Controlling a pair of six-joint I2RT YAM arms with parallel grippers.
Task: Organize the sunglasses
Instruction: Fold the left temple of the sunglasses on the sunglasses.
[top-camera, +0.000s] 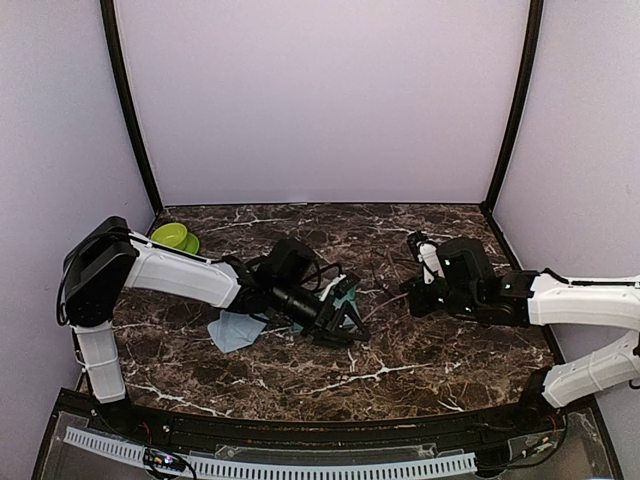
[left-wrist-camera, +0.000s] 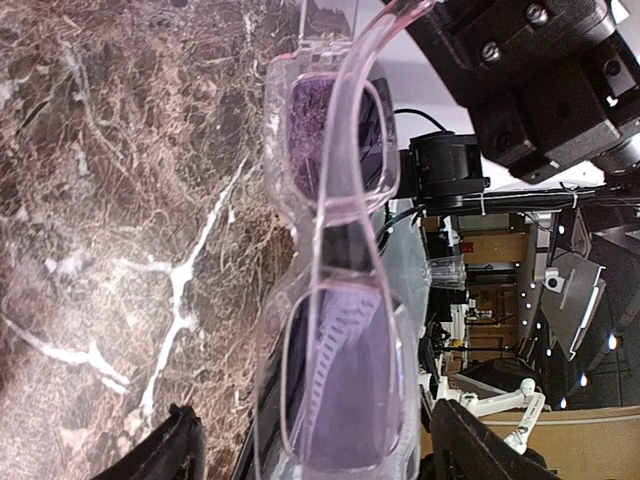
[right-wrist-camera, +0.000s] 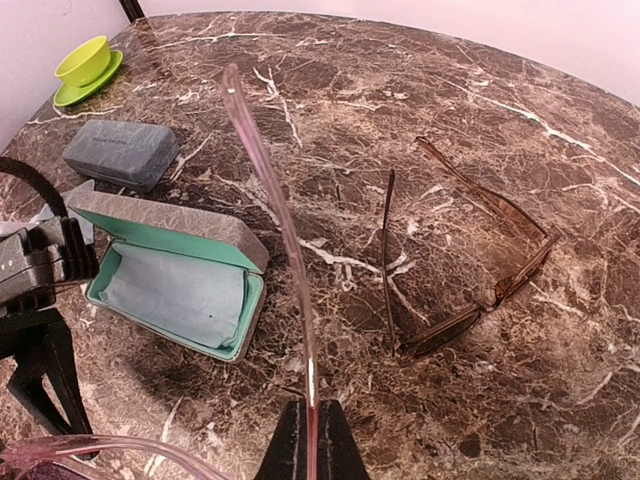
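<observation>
The pink-purple sunglasses (left-wrist-camera: 335, 190) hang in the air above the marble table (top-camera: 420, 360). My left gripper (left-wrist-camera: 310, 455) has a finger (left-wrist-camera: 178, 450) on each side of the lower lens and is closing on the front frame. In the top view it (top-camera: 340, 322) sits mid-table. My right gripper (right-wrist-camera: 310, 445) is shut on the pink temple arm (right-wrist-camera: 268, 180), which stretches out straight. In the top view it (top-camera: 412, 292) is right of the left one. The dark brown sunglasses (right-wrist-camera: 470, 315) lie unfolded on the table to the right.
An open grey case with a teal lining (right-wrist-camera: 175, 280) lies under the left gripper, and also shows in the top view (top-camera: 346, 294). A closed grey case (right-wrist-camera: 120, 153) lies behind it. A green cup on a saucer (top-camera: 172, 236) stands far left. A light blue cloth (top-camera: 235, 330) lies near the left arm.
</observation>
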